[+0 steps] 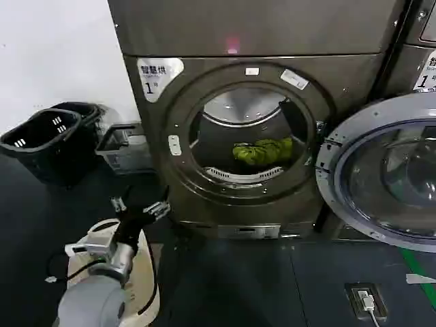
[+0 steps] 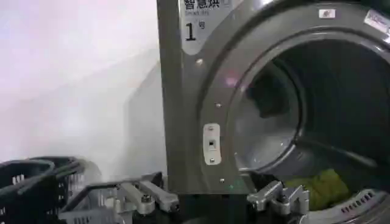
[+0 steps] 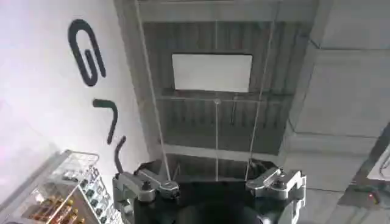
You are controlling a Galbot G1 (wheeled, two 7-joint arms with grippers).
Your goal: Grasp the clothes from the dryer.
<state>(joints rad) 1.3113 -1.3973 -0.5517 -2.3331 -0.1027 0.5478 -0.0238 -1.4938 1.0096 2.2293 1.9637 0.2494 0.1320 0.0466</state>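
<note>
The left gripper [image 1: 140,209], fingers spread, hovers low, left of the bronze-grey front-loading dryer [image 1: 204,41]; the yellow-green bunched clothes [image 1: 262,151] lie on the steel drum floor; clipping the porthole rim looks the likeliest risk; the mouth offers ample room; the right gripper [image 3: 210,184], spread, points ceilingward.

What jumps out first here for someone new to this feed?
The yellow-green clothes stand out, bunched low in the steel drum of the dark dryer, whose round door hangs swung open to the right. In the head view the left gripper is open, low and left of the drum mouth, short of it. The right gripper is open too, pointing up at a ceiling.
</note>
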